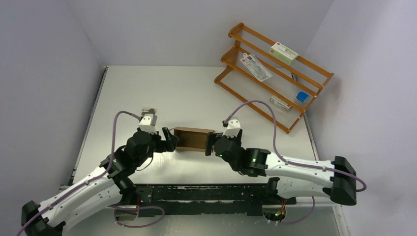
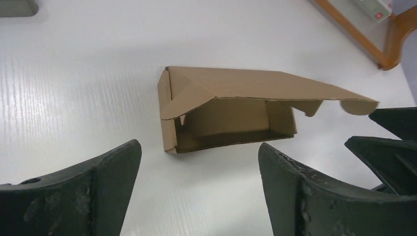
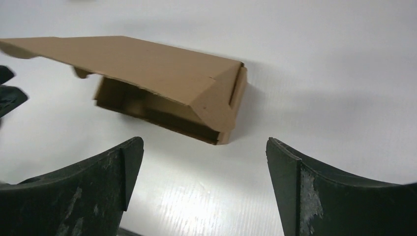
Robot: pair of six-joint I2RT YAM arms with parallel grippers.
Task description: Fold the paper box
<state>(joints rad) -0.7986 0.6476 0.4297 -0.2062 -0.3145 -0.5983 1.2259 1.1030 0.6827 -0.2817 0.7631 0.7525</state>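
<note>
The paper box is a small brown cardboard box standing on the white table between my two grippers. Its walls are up and its lid hangs half open over the cavity, seen in the left wrist view and the right wrist view. My left gripper is open and empty just left of the box, with its jaws wide apart. My right gripper is open and empty just right of the box, with its jaws wide apart. Neither gripper touches the box.
An orange wire rack stands at the back right with white printed packages and a blue item on its shelves. Grey walls close the table on left, back and right. A black rail runs along the near edge.
</note>
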